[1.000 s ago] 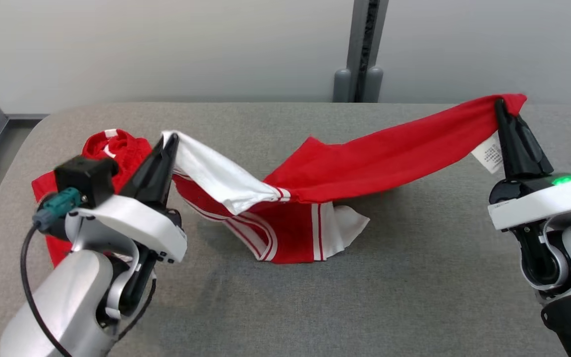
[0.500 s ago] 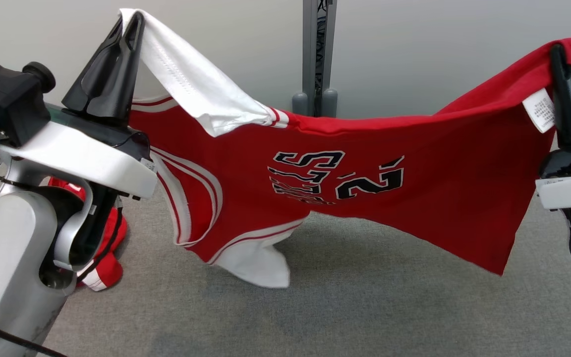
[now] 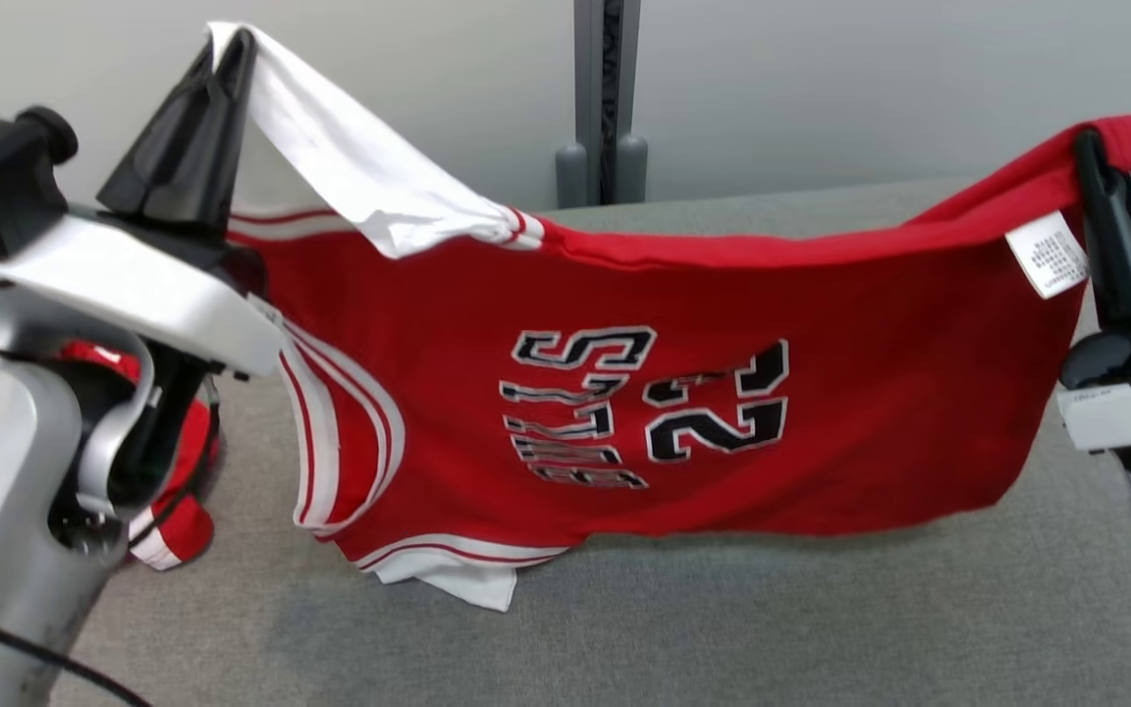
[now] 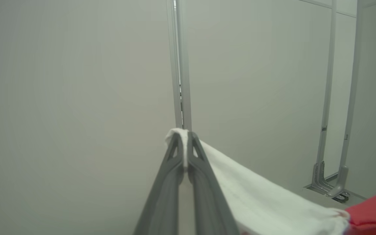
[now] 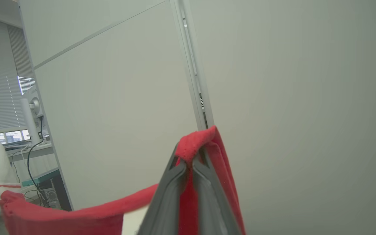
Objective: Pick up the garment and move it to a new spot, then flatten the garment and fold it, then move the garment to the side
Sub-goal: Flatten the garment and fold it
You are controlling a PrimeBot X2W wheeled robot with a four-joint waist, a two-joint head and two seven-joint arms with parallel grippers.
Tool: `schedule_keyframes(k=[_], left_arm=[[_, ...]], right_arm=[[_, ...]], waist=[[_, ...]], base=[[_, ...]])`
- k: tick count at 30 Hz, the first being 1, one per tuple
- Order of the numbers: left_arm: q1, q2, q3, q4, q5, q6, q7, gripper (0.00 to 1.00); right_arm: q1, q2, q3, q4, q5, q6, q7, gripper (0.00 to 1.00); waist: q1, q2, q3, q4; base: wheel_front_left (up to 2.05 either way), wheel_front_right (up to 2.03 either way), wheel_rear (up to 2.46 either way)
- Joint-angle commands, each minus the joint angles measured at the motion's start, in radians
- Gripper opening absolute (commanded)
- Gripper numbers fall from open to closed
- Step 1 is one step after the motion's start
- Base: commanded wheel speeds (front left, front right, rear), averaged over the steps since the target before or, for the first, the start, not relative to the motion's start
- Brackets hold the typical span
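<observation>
The garment, a red jersey with white sleeves and trim, is suspended above the surface and stretched between both hands, spanning from the left side of the surface to its right edge. The left hand is raised near the far left corner, fingers pointing up, and is clamped on the end of a white sleeve at the jersey's upper edge. In the left wrist view the two fingers meet at their tips with white fabric pinched between them. The right hand is raised at the right edge, fingers pointing up, and is clamped on a red corner of the jersey. In the right wrist view the fabric folds over the closed fingers. A white care label hangs just beside the right hand. The upper edge sags slightly between the two grips. The panel facing the head camera carries black-and-white lettering. The lower hem hangs close to the surface at mid-width; whether it touches cannot be told. A second red cloth item lies at the left edge, partly hidden behind the left arm. A grey post stands beyond the far edge.
</observation>
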State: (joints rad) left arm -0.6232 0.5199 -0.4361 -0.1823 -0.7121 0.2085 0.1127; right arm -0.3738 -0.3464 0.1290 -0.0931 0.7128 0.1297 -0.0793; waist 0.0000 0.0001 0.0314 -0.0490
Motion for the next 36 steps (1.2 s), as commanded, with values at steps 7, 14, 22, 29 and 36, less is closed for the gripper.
schedule_keyframes(k=[7,14,22,29,36], left_arm=[[-0.245,-0.013,-0.024,0.203,0.013,-0.120,0.025,0.00],[-0.626,-0.032,-0.073,0.472,0.103,-0.245,0.050,0.00],[-1.037,-0.102,-0.083,0.803,0.196,-0.294,-0.051,0.00],[-1.165,-0.175,-0.077,0.946,0.187,-0.307,-0.172,0.00],[-1.073,-0.209,-0.125,1.031,0.118,-0.337,-0.151,0.00]], right_arm=[[-0.216,-0.022,0.058,0.071,0.063,0.002,0.011,0.00],[-0.585,-0.040,0.151,0.276,0.165,0.002,-0.009,0.00],[-1.007,-0.031,0.226,0.536,0.299,0.002,-0.090,0.00],[-1.156,-0.043,0.268,0.668,0.340,0.002,-0.172,0.00],[-1.026,-0.088,0.393,0.724,0.453,0.002,-0.153,0.00]], waist=[[0.0000,-0.0001,0.184,-0.032],[0.0000,-0.0001,0.374,-0.070],[0.0000,-0.0001,0.488,-0.086],[0.0000,-0.0001,0.486,-0.071],[0.0000,-0.0001,0.449,-0.031]], base=[[0.00,0.00,0.00],[0.00,0.00,0.00],[0.00,0.00,0.00],[0.00,0.00,0.00],[0.00,0.00,0.00]])
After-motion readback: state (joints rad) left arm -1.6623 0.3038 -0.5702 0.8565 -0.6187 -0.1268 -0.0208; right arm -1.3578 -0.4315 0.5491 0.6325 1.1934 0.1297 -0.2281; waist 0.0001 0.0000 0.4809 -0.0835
